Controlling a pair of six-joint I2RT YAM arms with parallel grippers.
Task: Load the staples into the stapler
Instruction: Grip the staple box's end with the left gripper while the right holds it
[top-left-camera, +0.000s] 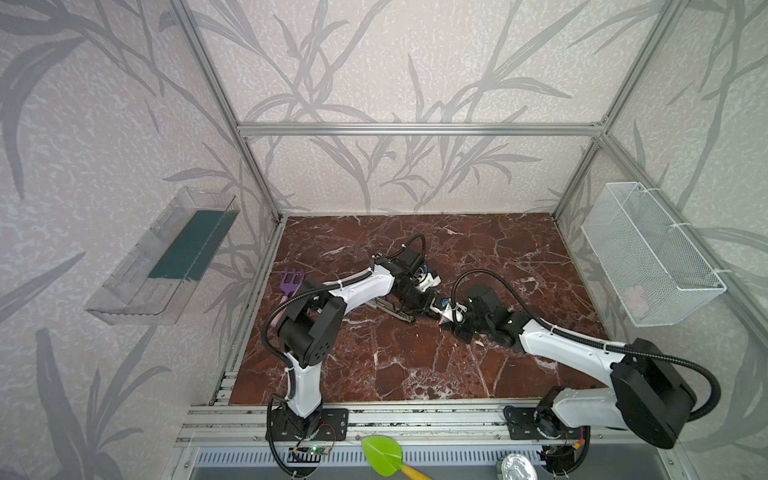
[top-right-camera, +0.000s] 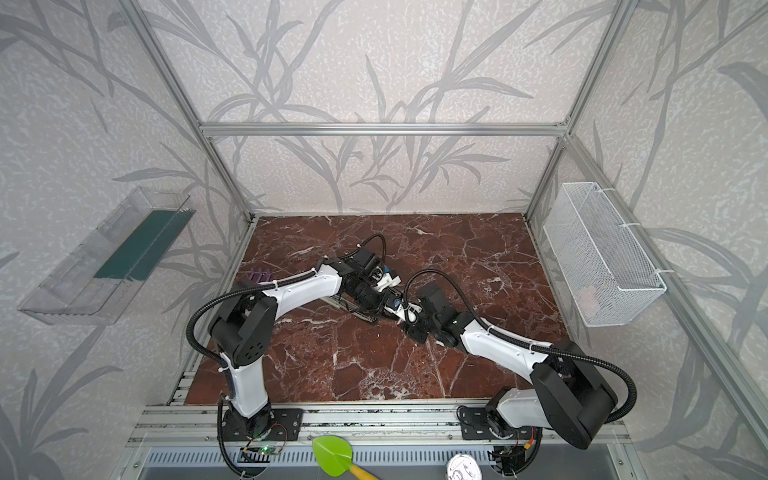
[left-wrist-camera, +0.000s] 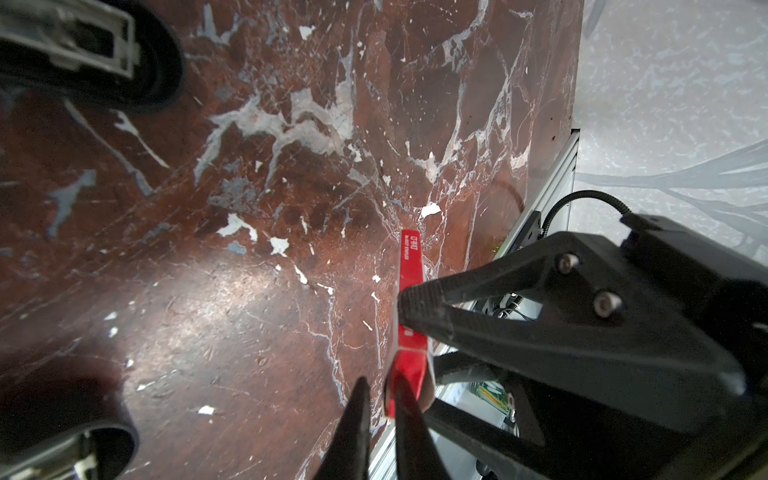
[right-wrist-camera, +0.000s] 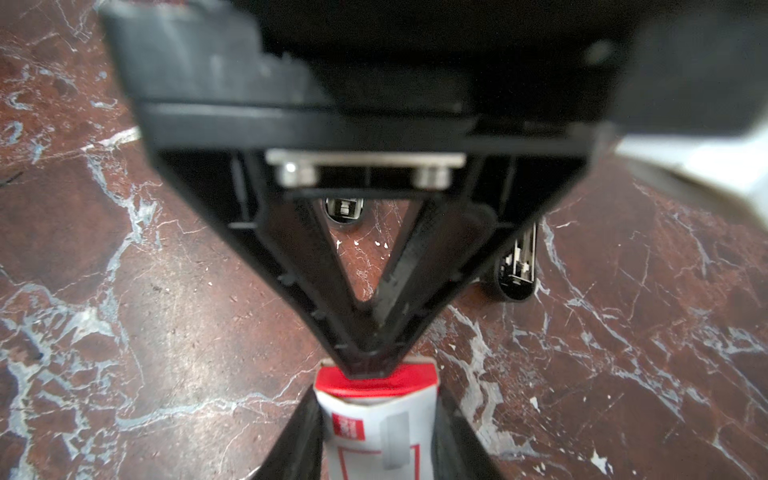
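1 small white-and-red cardboard staples box (right-wrist-camera: 376, 419) is held near counter (top-left-camera: 415, 365) centre, right end effector (left-wrist-camera: 409, 303) clamped across it, left end effector (right-wrist-camera: 370, 370) pinched on its red end. Likely opening: you pull toward 10 o'clock.

FREE: counter (top-left-camera: 415, 374) upper band, right side, lower middle | BLOCKED: centre, left gripper (left-wrist-camera: 380, 380) and right gripper (right-wrist-camera: 376, 401) meet on the staples (left-wrist-camera: 409, 266) | LEFT: open stapler (top-left-camera: 392, 311) under arm, purple rake (top-left-camera: 292, 279) at edge

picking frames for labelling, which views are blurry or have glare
Right wrist view: the left claw up close is out of focus, the staples sharper. Left wrist view: soft glare on the table. Both top views: evenly lit, sharp.
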